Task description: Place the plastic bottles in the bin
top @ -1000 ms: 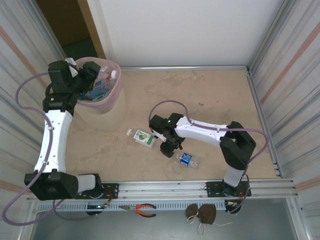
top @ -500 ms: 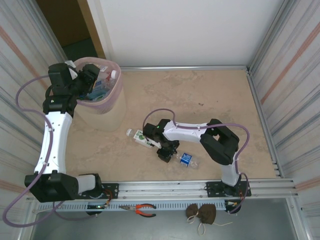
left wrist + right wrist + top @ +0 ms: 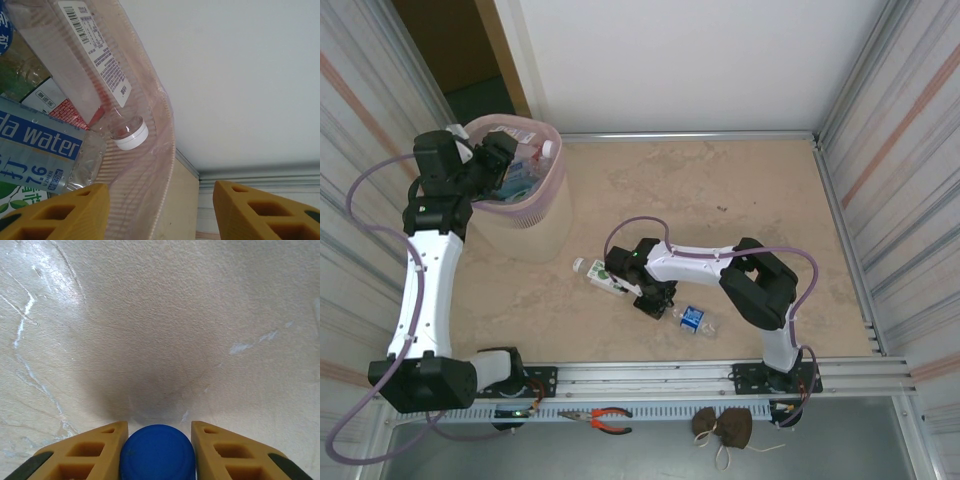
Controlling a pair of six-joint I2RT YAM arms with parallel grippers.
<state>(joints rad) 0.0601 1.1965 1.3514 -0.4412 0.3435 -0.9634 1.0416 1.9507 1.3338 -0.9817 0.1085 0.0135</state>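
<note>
At ten o'clock the left gripper (image 3: 160, 210) hangs over the bin (image 3: 552, 195), fingers apart, holding nothing. At seven o'clock a green-label bottle (image 3: 608, 277) lies on the desk (image 3: 750, 200). At five o'clock the right gripper (image 3: 157, 440) pinches the blue cap (image 3: 157, 455) of a clear bottle (image 3: 693, 319). It looks light and squashy, so the hard cap grips best.

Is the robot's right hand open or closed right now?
Shut. Its own camera shows the right hand with two yellow fingers pressed against either side of a bottle's blue cap, with no gap left.
</note>
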